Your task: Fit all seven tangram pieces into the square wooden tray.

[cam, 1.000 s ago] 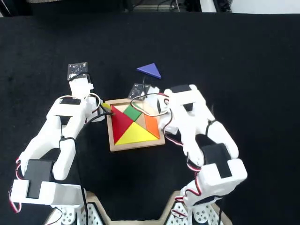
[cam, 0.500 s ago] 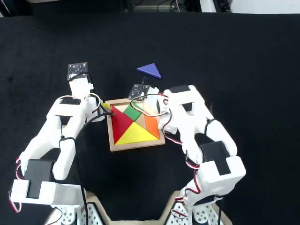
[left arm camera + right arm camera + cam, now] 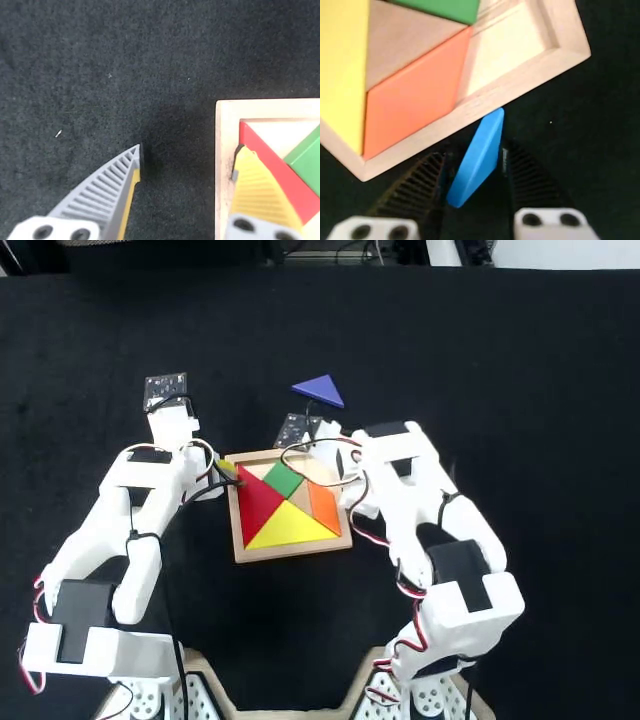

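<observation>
The square wooden tray (image 3: 241, 540) lies between the two arms and holds a red triangle (image 3: 257, 502), a yellow triangle (image 3: 290, 528), a green square (image 3: 284, 481) and an orange piece (image 3: 323, 505). A purple triangle (image 3: 320, 390) rests on the black mat beyond the tray. My left gripper (image 3: 187, 165) is open and straddles the tray's rim (image 3: 226, 150) at a corner, one finger on the mat, the other over the red triangle (image 3: 272, 152). My right gripper (image 3: 472, 150) is shut on a light blue piece (image 3: 479, 150), held on edge just outside the tray rim (image 3: 520, 75) beside the orange piece (image 3: 410, 105).
Black mat (image 3: 520, 390) covers the table, with open room to the far side and right. Bare wood (image 3: 505, 47) shows in the tray corner near the blue piece. Both arm bases stand at the near edge.
The right arm has shifted very slightly at the tray's side. The left arm and the pieces in the tray have kept still.
</observation>
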